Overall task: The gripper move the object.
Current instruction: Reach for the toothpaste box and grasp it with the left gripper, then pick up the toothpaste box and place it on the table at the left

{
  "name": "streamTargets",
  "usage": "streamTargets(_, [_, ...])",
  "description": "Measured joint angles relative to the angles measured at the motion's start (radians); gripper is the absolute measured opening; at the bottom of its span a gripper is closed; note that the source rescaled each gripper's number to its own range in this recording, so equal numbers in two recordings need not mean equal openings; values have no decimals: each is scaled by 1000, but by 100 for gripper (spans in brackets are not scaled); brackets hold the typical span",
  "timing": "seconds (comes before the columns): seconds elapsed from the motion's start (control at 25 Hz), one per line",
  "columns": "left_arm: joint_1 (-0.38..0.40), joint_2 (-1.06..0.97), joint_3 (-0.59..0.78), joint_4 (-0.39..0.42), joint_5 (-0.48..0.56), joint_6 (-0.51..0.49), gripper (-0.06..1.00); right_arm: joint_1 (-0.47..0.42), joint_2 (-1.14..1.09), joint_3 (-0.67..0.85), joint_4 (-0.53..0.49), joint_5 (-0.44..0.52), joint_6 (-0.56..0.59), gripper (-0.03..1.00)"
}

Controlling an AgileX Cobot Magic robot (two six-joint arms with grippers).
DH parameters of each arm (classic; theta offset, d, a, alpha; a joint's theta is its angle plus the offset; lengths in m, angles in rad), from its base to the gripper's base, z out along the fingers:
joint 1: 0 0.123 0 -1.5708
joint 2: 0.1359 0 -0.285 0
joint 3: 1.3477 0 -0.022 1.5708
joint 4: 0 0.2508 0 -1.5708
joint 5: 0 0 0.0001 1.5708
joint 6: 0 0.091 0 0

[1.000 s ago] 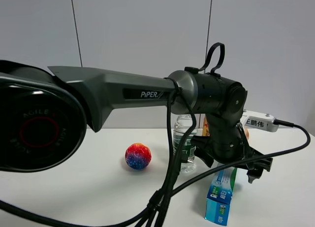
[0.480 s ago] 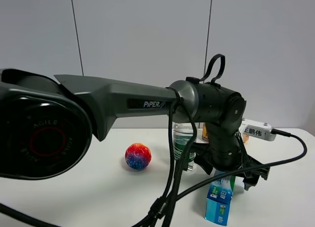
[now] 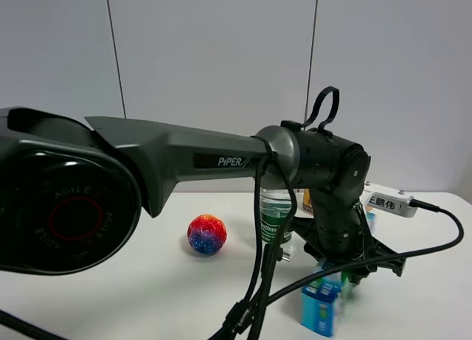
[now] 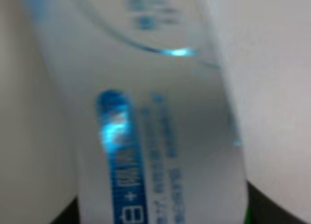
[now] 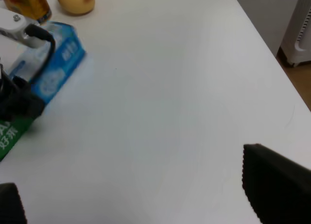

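The dark PiPER arm (image 3: 184, 152) sweeps in from the left of the frame, passing above a multicoloured ball (image 3: 206, 234) and a clear water bottle (image 3: 274, 218) on the white table (image 3: 110, 281). At lower right the left gripper (image 3: 345, 272) stands over the object (image 3: 321, 310), the blue carton. In the wrist view dark fingertips press against both long sides, so the jaws appear closed on it. The carry has not started yet. Next comes a steady transfer clear of the bottle, then a level set-down. The right gripper (image 5: 129, 180) hangs wide open over bare tabletop, holding nothing.
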Motion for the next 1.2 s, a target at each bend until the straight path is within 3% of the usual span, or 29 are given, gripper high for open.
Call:
streamTargets(0.04, [-3,0,0,3,1,22,0,0,0,0,0,0,0,100])
streamTargets(0.36, [-23,-38,-39,23,52,65,1,0,0,0,0,0,0,100])
streamTargets(0.8, [-62,-238,-469,45,348,139,1,0,0,0,0,0,0,100])
streamTargets(1.0, [-45,-356,-581,172,413,161,1,0,0,0,0,0,0,100])
streamTargets(1.2, [63,-454,-586,239,427,165,1,0,0,0,0,0,0,100])
